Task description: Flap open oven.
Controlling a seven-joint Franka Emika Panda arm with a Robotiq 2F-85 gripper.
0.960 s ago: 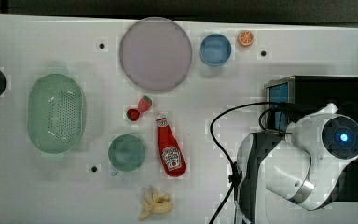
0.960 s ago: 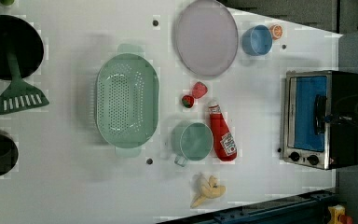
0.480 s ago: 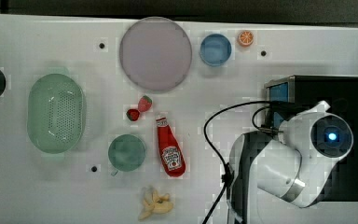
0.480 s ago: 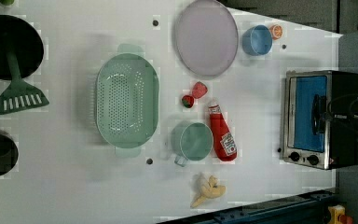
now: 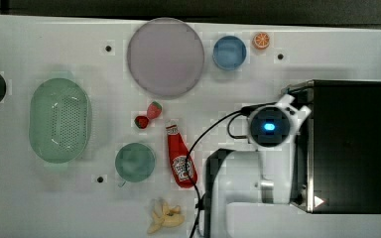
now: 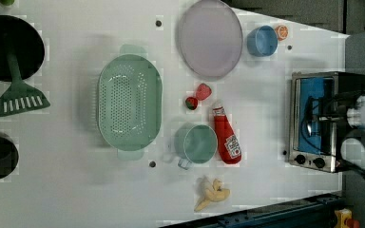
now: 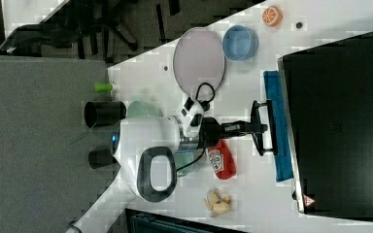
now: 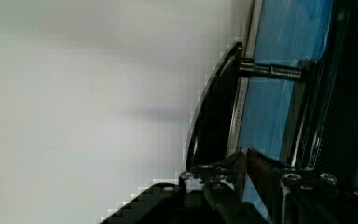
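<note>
Now, my gripper (image 7: 258, 127): at the black bar handle (image 7: 270, 127) of the oven door; whether my fingers grip it, I cannot tell.
Oven (image 5: 347, 146): at the top view's right table edge.

Around the one oven (image 6: 316, 121) the white table (image 6: 76, 190) carries one green colander (image 6: 129, 102), one pale purple plate (image 6: 210, 38), one blue bowl (image 6: 261, 40), one teal cup (image 6: 196, 144), one ketchup bottle (image 6: 226, 139), one banana (image 6: 210, 194), two strawberries (image 6: 197, 95), one orange slice (image 6: 281, 32), one spatula (image 6: 19, 90).
</note>
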